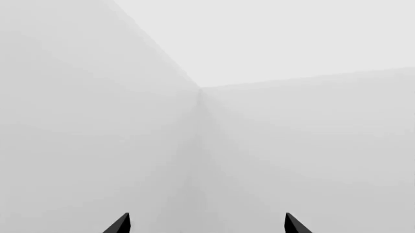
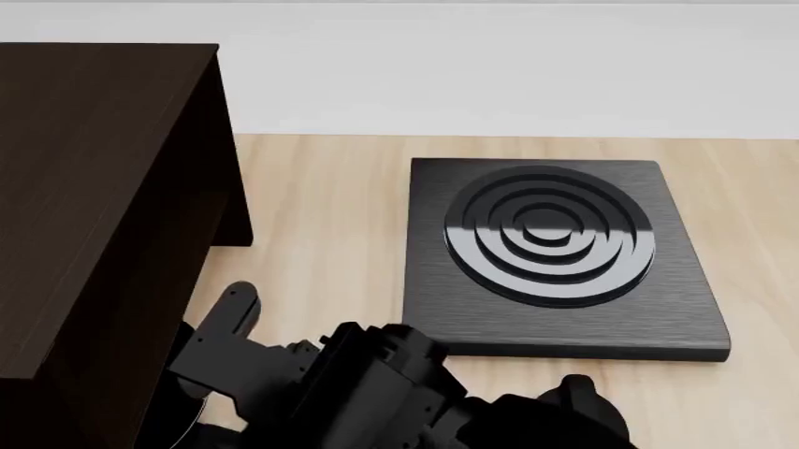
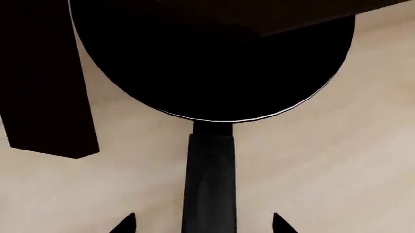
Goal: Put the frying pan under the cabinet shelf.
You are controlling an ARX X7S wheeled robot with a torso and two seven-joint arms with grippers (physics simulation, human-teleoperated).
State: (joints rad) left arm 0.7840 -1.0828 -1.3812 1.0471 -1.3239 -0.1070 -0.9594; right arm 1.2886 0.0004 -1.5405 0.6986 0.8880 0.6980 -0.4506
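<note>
Right wrist view: frying pan (image 3: 214,58) handle between spread fingertips of right hand (image 3: 203,224) (no contact), pan under cabinet shelf (image 3: 45,77).

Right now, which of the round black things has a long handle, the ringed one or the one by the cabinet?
The frying pan by the cabinet shelf: a handle runs from its silver rim. The ringed stove plate has none.

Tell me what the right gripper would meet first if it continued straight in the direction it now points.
Probably the frying pan: its handle runs between the open jaws of the right gripper toward the pan body, which lies partly under the cabinet shelf. Depth is unclear.
</note>
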